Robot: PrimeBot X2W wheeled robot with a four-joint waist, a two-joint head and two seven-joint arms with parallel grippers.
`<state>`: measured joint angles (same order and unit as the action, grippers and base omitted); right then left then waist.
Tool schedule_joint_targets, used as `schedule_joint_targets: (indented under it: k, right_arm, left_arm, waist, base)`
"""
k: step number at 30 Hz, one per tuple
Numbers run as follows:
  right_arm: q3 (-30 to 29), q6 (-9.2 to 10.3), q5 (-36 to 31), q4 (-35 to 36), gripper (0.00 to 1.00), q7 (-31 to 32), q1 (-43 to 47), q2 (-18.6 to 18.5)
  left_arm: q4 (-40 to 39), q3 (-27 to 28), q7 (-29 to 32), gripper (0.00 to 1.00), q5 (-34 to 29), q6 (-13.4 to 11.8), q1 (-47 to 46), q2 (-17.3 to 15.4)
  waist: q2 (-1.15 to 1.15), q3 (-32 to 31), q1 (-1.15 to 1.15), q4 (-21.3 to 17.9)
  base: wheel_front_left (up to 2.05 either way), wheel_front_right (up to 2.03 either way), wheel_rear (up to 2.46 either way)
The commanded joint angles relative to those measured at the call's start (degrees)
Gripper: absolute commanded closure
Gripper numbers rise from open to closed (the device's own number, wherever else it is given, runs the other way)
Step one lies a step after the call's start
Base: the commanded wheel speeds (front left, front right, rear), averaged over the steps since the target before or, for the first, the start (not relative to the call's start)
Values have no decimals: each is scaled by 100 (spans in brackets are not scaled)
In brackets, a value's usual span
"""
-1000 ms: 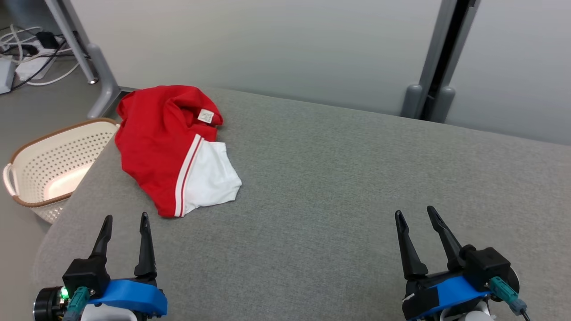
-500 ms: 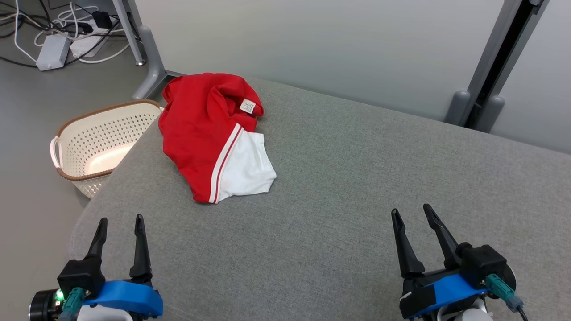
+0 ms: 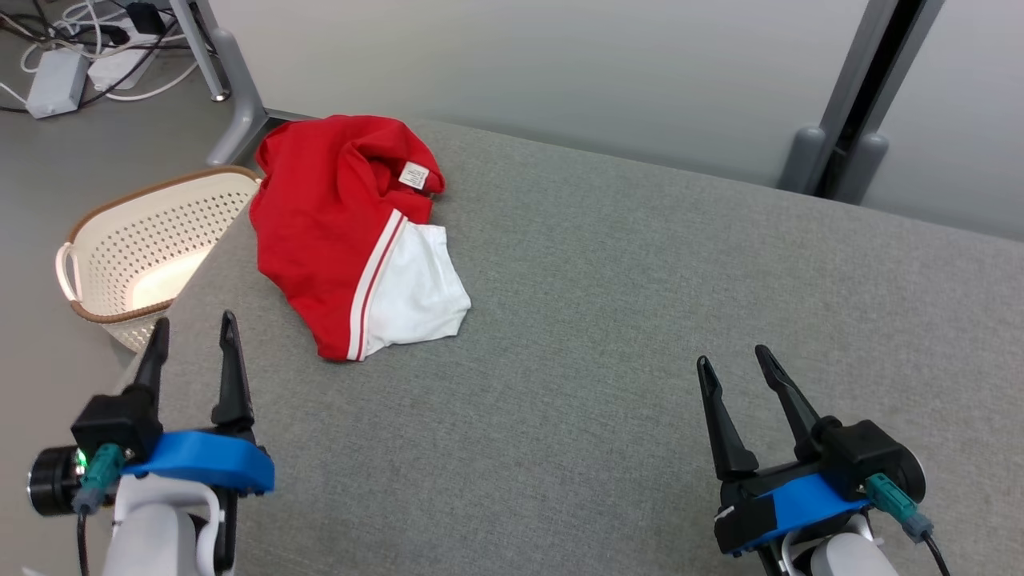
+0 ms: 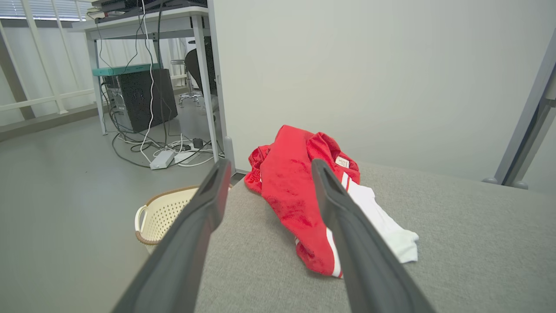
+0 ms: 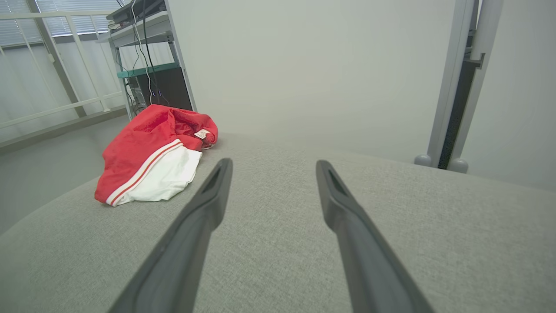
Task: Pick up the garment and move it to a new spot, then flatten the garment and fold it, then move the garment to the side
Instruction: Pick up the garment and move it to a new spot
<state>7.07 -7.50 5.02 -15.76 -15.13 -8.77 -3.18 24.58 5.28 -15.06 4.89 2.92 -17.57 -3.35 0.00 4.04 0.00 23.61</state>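
Spread jaws frame a crumpled red-and-white cloth garment [image 4: 289, 191] on the grey fabric worktop [image 4: 478, 243]; a cream perforated plastic basket [image 4: 160, 213] sits beside the left jaw.

The garment [image 3: 320, 224] lies on the table's [image 3: 600, 320] far left corner. A basket [image 3: 120, 248] sits on the floor [image 3: 48, 176], apparently just beside the table's left edge.

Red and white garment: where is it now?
Head view: the red and white garment lies crumpled at the far left of the grey fabric surface, beside the cream perforated basket, ahead of the left gripper.
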Motion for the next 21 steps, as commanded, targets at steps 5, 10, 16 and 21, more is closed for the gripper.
schedule_joint_targets:
  k: [5,10,16,21]
  right_arm:
    - [46,2,-113,57,0,-4,-212,-139]
    - [7,2,-212,140,0,-4,-408,-300]
    - [-63,2,-291,279,0,-3,-602,-439]
    - [-119,2,-341,384,0,-4,-790,-539]
  left_arm:
    - [246,175,-18,0,73,62,-742,-238]
    - [663,437,-17,0,217,118,-1436,-499]
    - [1575,636,-18,0,383,175,-2133,-783]
    - [2662,578,39,0,473,259,-2575,-892]
  waist:
    - [0,391,0,-335]
    - [0,798,0,-621]
    - [0,1237,0,-847]
    - [0,1603,0,-944]
  base:
    - [0,0,0]
    - [0,0,0]
    - [0,0,0]
    - [0,0,0]
